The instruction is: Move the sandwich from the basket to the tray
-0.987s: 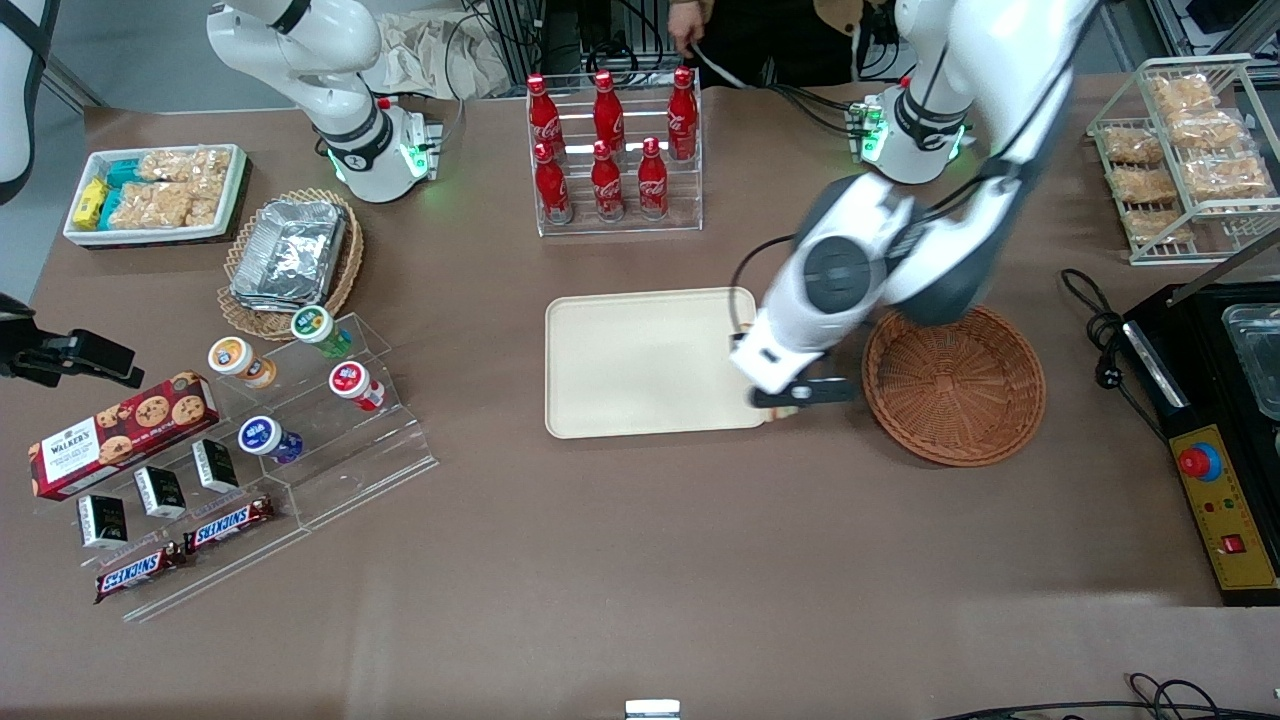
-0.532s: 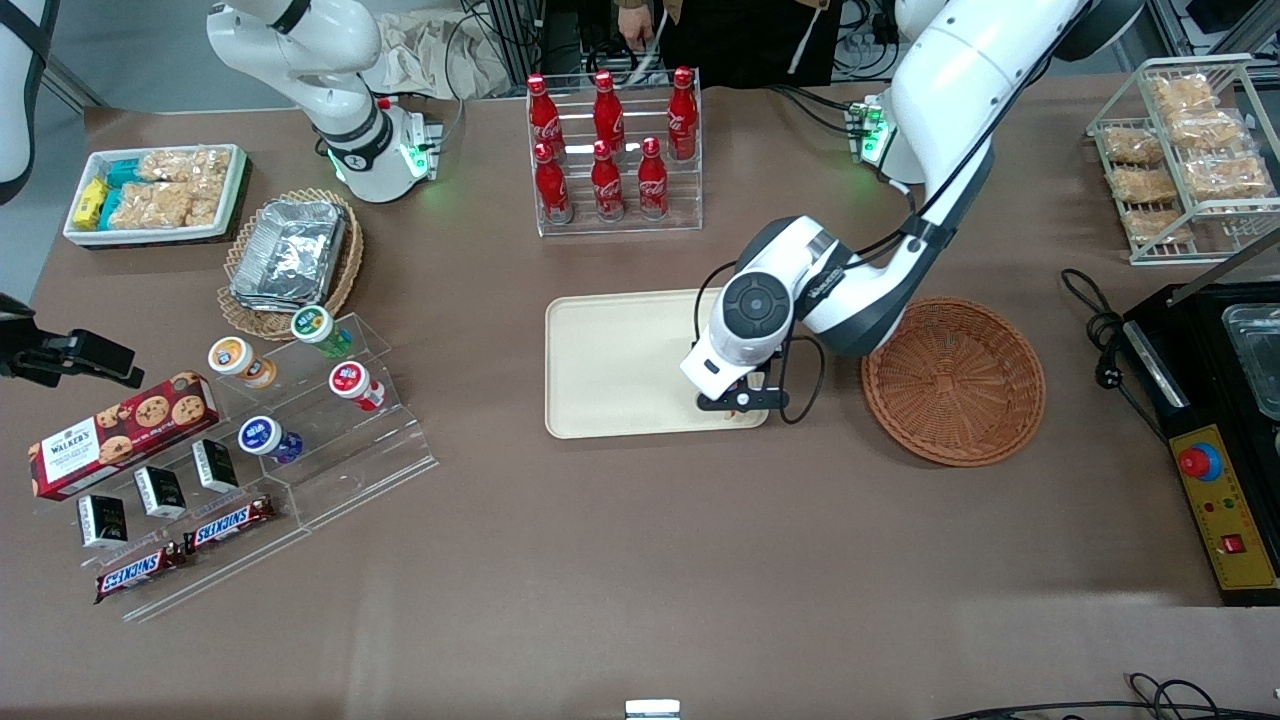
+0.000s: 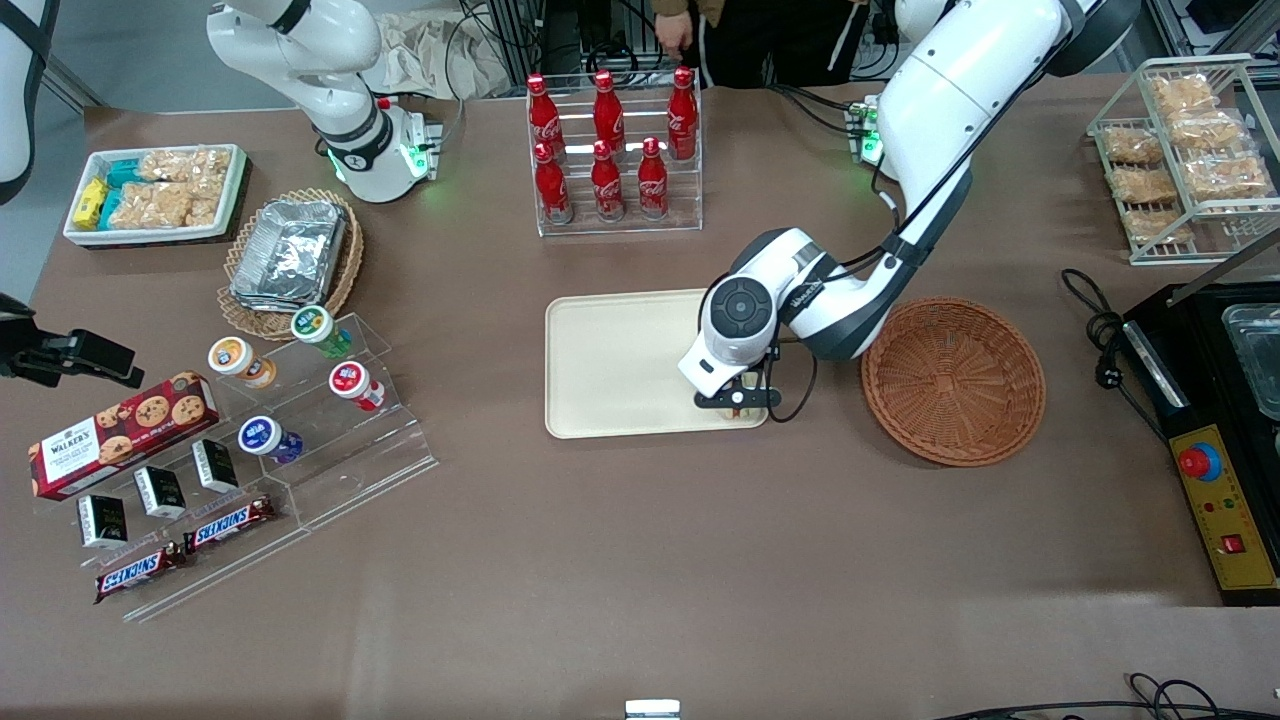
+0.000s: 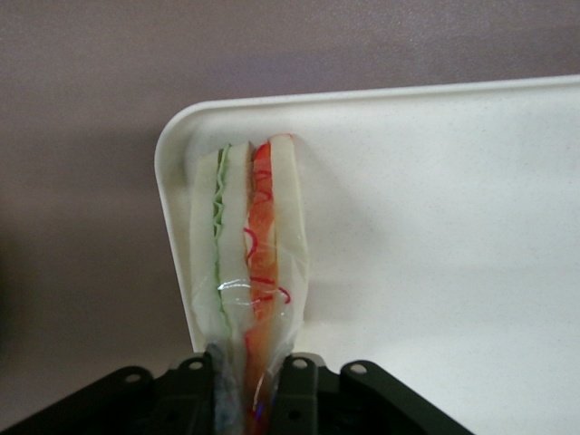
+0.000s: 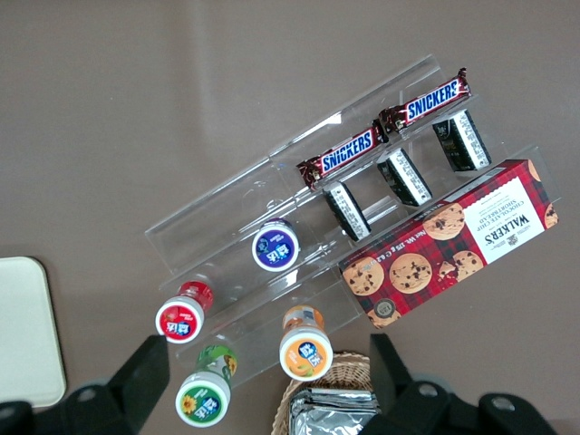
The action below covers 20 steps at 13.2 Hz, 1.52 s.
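The sandwich (image 4: 249,245), a white-bread wedge with green and orange-red layers in clear wrap, hangs from my left gripper (image 4: 245,385), which is shut on its narrow end. It sits just over a rounded corner of the cream tray (image 4: 435,227). In the front view the gripper (image 3: 737,402) is above the tray (image 3: 620,365) at the corner nearest the camera, on the side next to the reddish-brown wicker basket (image 3: 953,380). Nothing lies in the basket. The wrist hides most of the sandwich in that view.
A rack of red cola bottles (image 3: 612,150) stands farther from the camera than the tray. An acrylic stand with cups and snack bars (image 3: 300,430) and a foil-tray basket (image 3: 290,255) lie toward the parked arm's end. A black appliance (image 3: 1220,400) sits beside the basket.
The gripper has carried the sandwich from the gap between basket and tray to over the tray's corner, with only a small shift in the last half second.
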Motion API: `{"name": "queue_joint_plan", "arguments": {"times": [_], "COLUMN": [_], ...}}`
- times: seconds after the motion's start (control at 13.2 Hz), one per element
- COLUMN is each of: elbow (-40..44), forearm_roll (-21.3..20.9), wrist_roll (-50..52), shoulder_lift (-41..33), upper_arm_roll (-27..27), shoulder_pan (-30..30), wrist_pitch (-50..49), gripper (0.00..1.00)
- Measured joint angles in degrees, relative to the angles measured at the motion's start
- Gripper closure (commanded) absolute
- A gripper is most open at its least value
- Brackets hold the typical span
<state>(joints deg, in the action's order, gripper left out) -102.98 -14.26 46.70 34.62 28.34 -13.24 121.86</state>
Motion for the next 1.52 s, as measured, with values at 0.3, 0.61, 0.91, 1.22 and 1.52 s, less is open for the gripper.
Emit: {"name": "queue_joint_plan", "arguments": {"times": [0.3, 0.61, 0.91, 1.22, 1.52], "elbow": [3.01, 10.62, 15.02, 17.74, 20.51], "forearm_roll": [-0.80, -1.39, -1.38, 1.09, 10.52], "wrist_roll": [0.11, -3.08, -13.56, -24.60, -35.83], "shoulder_lift": [-1.14, -4.55, -10.28, -14.48, -17.10], "upper_arm_roll": [-0.20, -0.30, -0.42, -0.95, -14.72], "shoulder_pan": [0.85, 5.29, 12.72, 20.91, 18.23], "wrist_pitch": [-5.35, -14.75, -22.18, -26.27, -27.80], "gripper": [0.00, 0.00, 0.00, 0.00, 0.00]}}
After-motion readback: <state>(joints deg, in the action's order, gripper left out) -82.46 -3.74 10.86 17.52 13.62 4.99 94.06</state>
